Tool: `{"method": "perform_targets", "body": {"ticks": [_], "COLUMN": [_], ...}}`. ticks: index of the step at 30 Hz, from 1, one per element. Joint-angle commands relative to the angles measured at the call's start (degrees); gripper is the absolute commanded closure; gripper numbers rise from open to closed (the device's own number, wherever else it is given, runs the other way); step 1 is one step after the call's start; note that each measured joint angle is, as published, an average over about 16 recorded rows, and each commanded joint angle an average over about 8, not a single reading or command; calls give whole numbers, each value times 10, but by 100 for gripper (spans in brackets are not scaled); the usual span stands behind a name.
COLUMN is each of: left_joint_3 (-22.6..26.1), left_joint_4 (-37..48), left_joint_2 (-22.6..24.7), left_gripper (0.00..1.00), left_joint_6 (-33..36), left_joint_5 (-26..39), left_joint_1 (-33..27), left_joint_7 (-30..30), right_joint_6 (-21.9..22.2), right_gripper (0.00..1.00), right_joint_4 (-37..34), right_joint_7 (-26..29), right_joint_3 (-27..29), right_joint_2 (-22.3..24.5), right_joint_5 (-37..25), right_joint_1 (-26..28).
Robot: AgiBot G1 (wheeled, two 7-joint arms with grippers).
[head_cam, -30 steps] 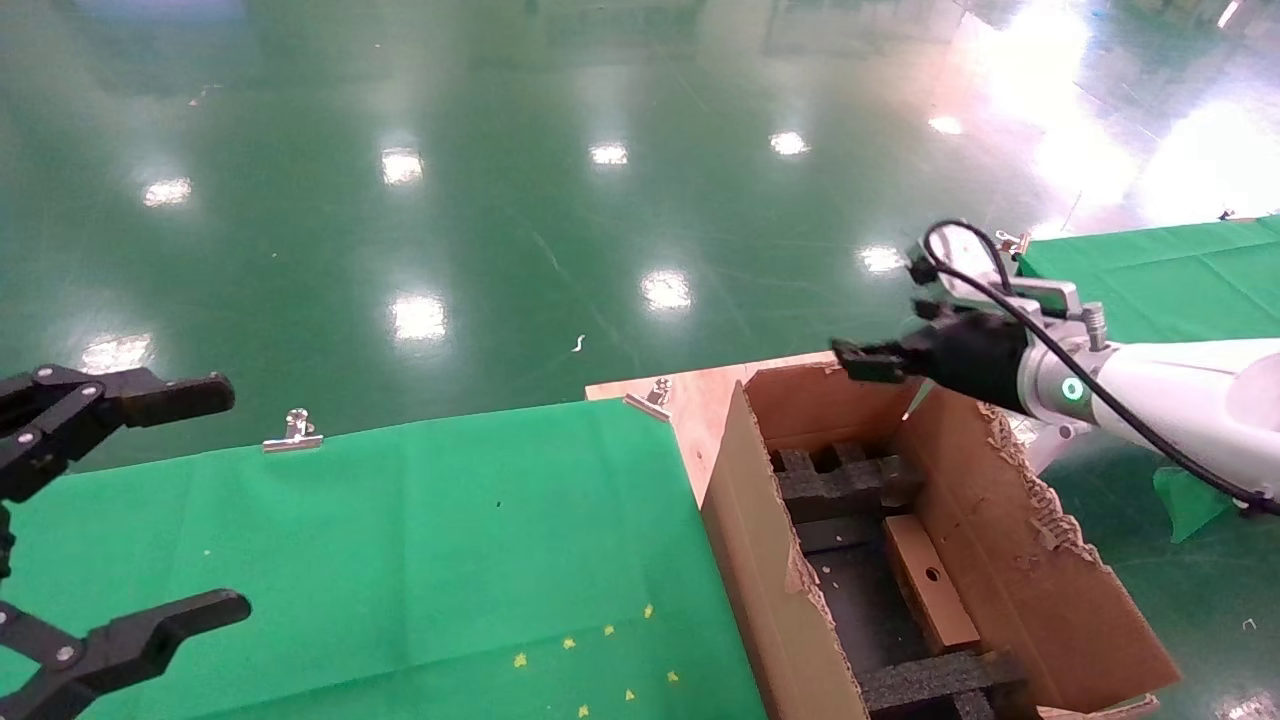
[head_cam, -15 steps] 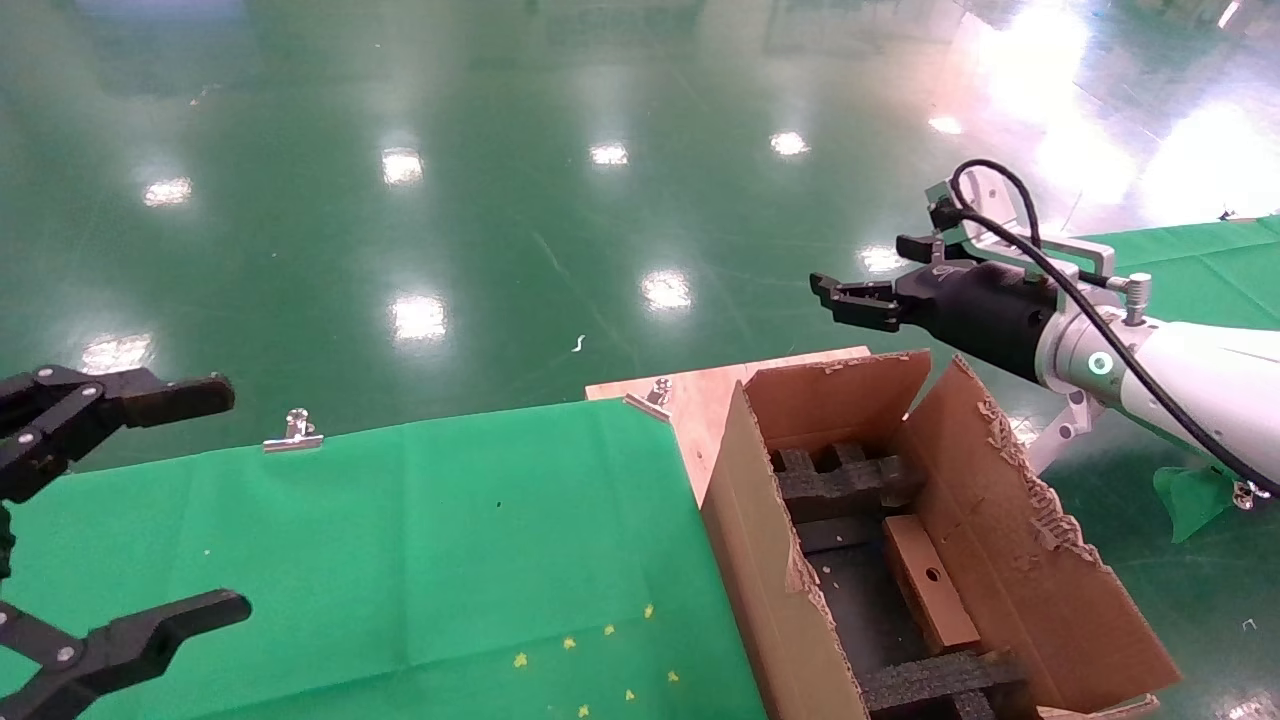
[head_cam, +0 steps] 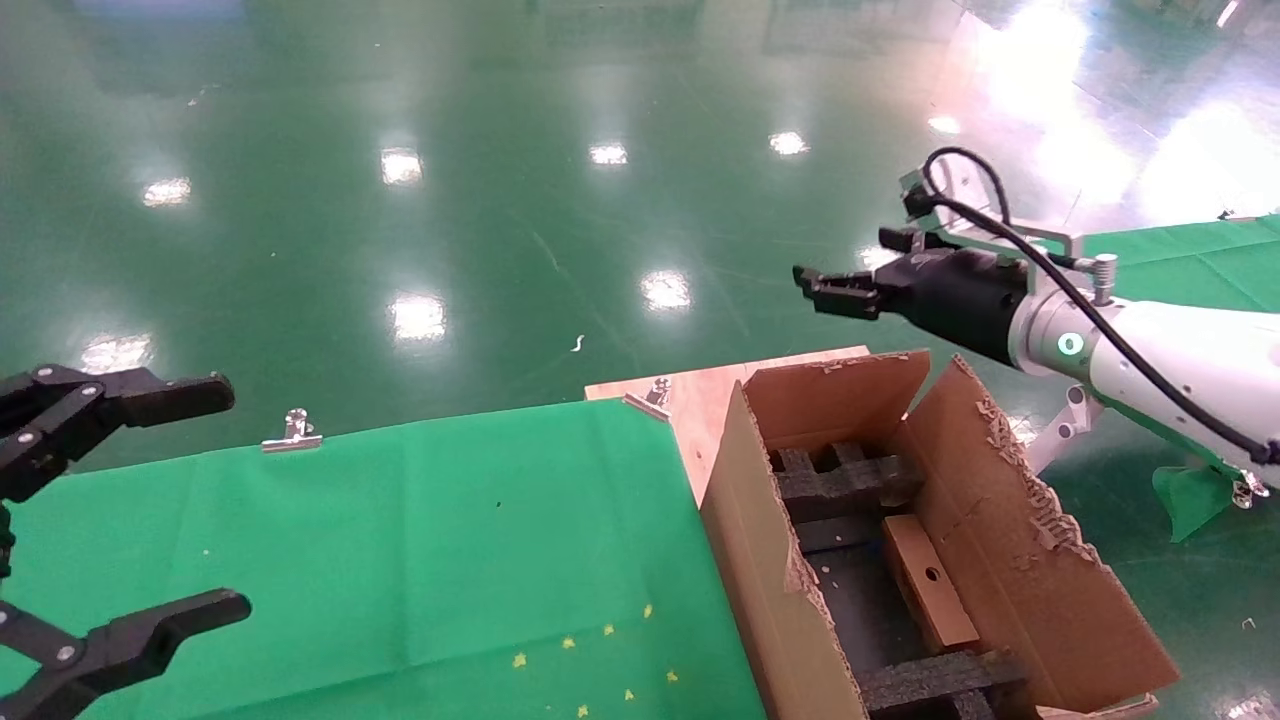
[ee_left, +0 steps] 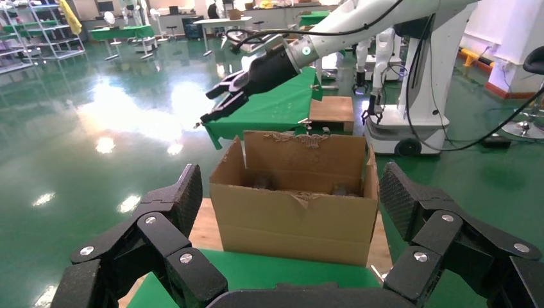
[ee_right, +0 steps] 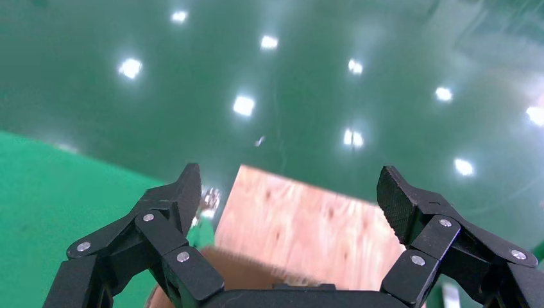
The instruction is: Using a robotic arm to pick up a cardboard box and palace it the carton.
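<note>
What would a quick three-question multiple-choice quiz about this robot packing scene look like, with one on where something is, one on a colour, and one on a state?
1. Where is the slim cardboard box?
A. On the green cloth
B. Inside the carton
C. In the right gripper

2. What colour is the ring light on the robotic arm?
A. Red
B. Blue
C. Green

3. How are the right gripper's fingers?
A. Open, holding nothing
B. Shut on the box
C. Shut on a foam block

Answers:
1. B, the head view shows the box lying down inside the carton, between the black foam blocks.
2. C, a green ring glows where the white arm meets the right gripper.
3. A, the right wrist view shows the fingers spread wide with nothing between them, above the carton's far end.
</note>
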Motion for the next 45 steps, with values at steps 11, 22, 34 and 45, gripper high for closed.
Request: {"method": "perform_targets", "body": {"ticks": [11,22,34,45], "left_joint_3": [0,0,0,0], "left_joint_4": [0,0,0,0], "left_joint_2": [0,0,0,0], "left_gripper": [0,0,0,0], "left_joint_6": [0,0,0,0], "left_joint_5": [0,0,0,0], "left_joint_1": [0,0,0,0], "left_joint_7": [0,0,0,0], "right_joint_6": [-173,-331,-504,-656], "right_gripper": [0,0,0,0], "right_joint_4": [-11,-21,-32,-41], "right_joint_7": [-199,-379,-577,-752], "right_joint_3": [189,360,548,714], "right_joint_2": [-29,-55,-84,-109], "right_joint_5": [152,290,442,575], "right_joint_1": [-95,-182,-277,-361]}}
